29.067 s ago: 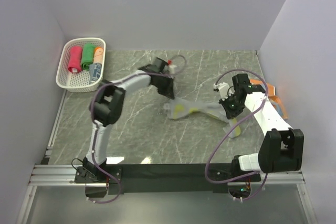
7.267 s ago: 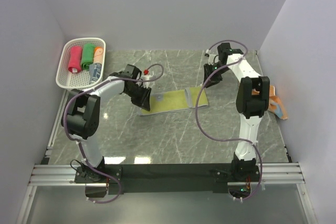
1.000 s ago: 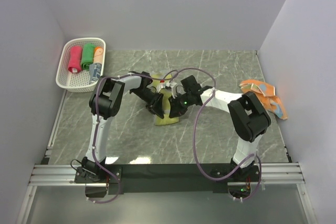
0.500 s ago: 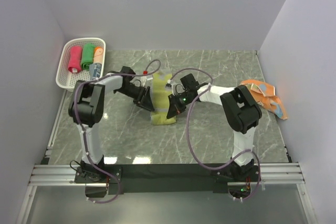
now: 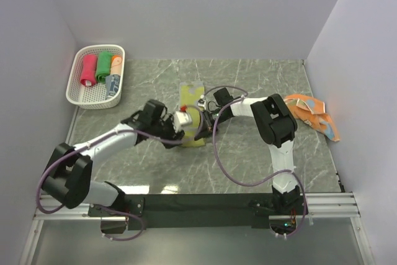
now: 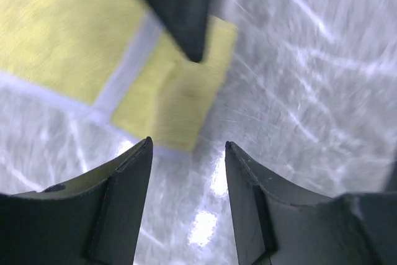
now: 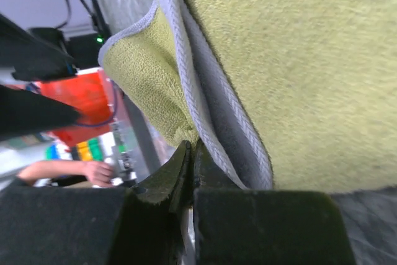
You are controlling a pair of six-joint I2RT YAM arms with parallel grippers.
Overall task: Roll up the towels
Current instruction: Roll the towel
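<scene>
Holds left gripper (image 6: 187, 143) half-open, empty, off the near corner of the yellow grey-hemmed terry towel (image 5: 190, 94), lying mid grey marble table (image 5: 248, 159), long axis far edge to near. Has right gripper (image 7: 191, 147) shut at that hem; cannot tell if pinched.

No text, label, brand, number or sign can be read in any view. The yellow terry towel with pale grey edging (image 5: 191, 93) near the middle of the table shows a grey band across it but no text. The small coloured shapes (image 7: 87, 148) at the left of the right wrist view are too blurred to read.
</scene>
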